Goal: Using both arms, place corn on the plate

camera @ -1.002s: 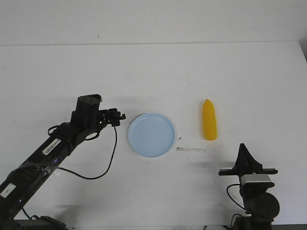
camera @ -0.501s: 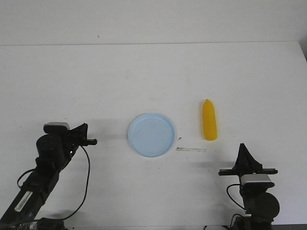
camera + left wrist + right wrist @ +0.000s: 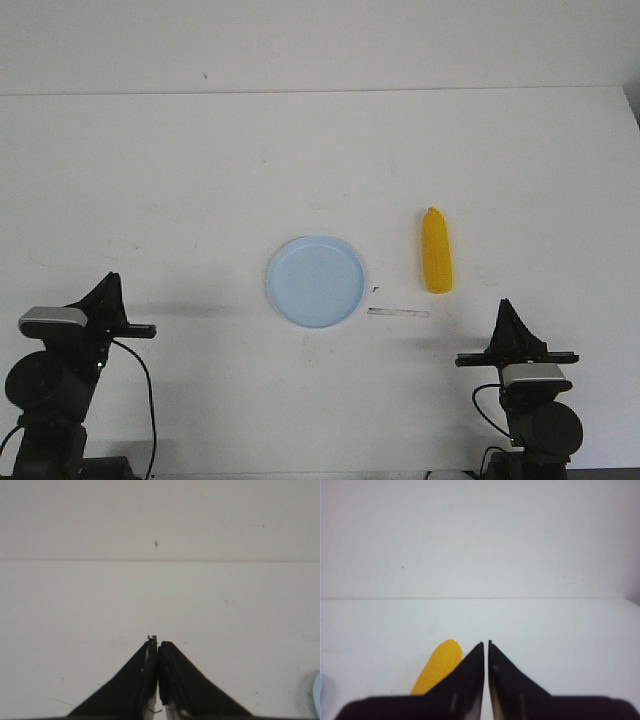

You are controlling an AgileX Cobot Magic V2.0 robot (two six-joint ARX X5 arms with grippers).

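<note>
While both arms sit at the near table edge, left gripper and right gripper are clenched, grasping nothing. Farther in, the plate lies bare; the corn lies just right of it, apart.
</note>
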